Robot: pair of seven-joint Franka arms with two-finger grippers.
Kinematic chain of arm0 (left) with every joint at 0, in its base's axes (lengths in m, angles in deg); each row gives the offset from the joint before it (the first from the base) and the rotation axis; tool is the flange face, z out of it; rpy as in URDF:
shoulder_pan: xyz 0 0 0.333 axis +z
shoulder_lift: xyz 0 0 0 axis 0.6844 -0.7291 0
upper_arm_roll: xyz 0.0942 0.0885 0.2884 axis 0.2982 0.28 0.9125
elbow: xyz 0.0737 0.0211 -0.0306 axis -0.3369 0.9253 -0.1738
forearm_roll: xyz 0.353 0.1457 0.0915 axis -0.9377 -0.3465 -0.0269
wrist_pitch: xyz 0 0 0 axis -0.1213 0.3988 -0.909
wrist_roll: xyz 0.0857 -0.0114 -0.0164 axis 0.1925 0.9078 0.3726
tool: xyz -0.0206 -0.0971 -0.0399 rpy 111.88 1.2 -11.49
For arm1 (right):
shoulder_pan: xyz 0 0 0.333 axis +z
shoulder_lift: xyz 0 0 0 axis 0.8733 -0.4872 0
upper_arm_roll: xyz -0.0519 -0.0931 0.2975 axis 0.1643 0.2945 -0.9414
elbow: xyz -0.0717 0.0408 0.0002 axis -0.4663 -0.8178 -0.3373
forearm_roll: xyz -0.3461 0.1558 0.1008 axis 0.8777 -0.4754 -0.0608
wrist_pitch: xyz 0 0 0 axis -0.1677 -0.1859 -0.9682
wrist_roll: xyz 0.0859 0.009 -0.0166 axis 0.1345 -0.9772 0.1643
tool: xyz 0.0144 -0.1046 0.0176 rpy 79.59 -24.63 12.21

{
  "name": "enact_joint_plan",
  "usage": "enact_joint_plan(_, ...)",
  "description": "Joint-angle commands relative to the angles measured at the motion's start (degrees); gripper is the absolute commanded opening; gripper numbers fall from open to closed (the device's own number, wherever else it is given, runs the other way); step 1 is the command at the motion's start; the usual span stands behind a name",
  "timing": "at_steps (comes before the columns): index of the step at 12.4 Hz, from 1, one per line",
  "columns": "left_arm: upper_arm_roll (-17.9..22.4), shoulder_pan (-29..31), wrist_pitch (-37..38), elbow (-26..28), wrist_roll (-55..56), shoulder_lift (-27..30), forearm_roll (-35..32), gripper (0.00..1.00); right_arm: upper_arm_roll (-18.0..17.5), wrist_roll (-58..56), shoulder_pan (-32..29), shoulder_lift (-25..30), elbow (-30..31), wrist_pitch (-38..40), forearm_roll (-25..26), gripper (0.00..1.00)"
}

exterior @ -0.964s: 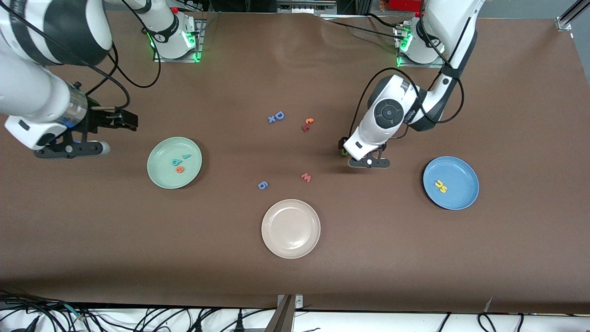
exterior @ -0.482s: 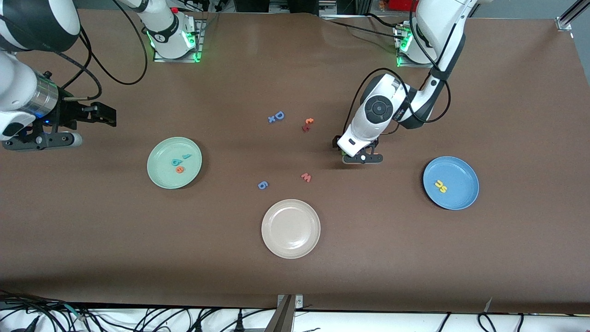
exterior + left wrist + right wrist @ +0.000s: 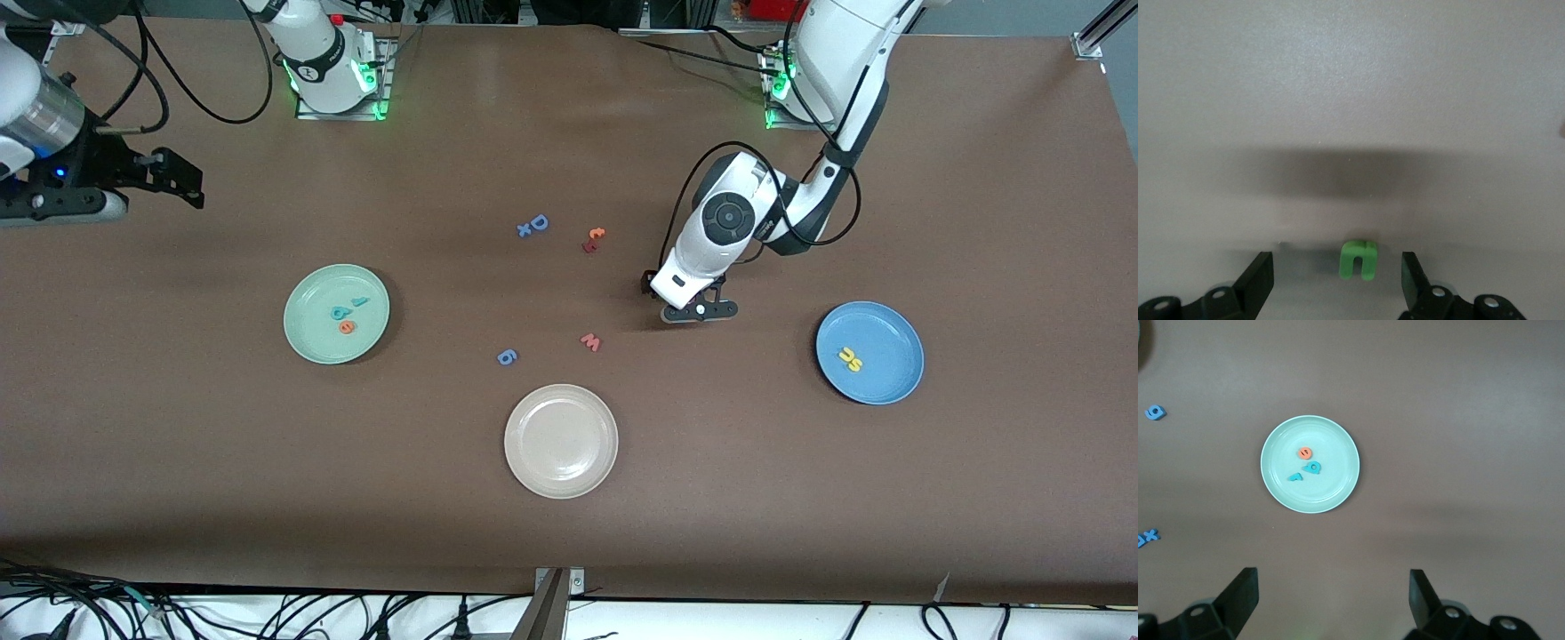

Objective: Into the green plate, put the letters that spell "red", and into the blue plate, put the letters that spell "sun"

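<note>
The green "n" (image 3: 1359, 259) lies flat on the brown table between the fingers of my left gripper (image 3: 1337, 275), which is open with a gap on each side of the letter. In the front view that gripper (image 3: 683, 304) is low over the table middle and hides the "n". The green plate (image 3: 311, 336) holds the teal "r" (image 3: 359, 301), teal "d" (image 3: 339, 312) and orange "e" (image 3: 347, 327). The blue plate (image 3: 889, 373) holds the yellow "s" and "u" (image 3: 851, 359). My right gripper (image 3: 178, 176) hangs open and empty over bare table at the right arm's end.
A cream plate (image 3: 561, 440) sits nearest the front camera. Loose letters lie mid-table: blue "D" (image 3: 539, 222), orange-red pieces (image 3: 594, 238), pink "w" (image 3: 591, 341) and a blue "g"-like letter (image 3: 506, 357). The right wrist view shows the green plate (image 3: 1335, 453) from high up.
The right arm has pulled back from beside the green plate toward its own end of the table. The left gripper has settled over the "n" and its fingers have narrowed slightly.
</note>
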Motion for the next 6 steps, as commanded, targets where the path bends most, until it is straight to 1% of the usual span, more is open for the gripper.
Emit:
enact_joint_plan(1, 0.26, -0.57, -1.17, -1.05, 2.44, -1.35, -0.83, 0.86, -1.28, -0.45, -2.44, 0.04, -0.48, 1.05, -1.56, 1.0)
enact_joint_plan(3, 0.26, -0.57, -1.25, -1.05, 2.45, -1.61, -0.83, 0.86, -1.1, -0.02, -2.26, -1.38, -2.07, 1.05, -1.56, 1.0)
enact_joint_plan(6, -0.01, -1.18, -1.17, -0.78, 3.33, -1.35, -0.83, 0.86, -0.93, 1.55, -1.74, -1.21, -1.55, -0.53, -1.56, 1.0)
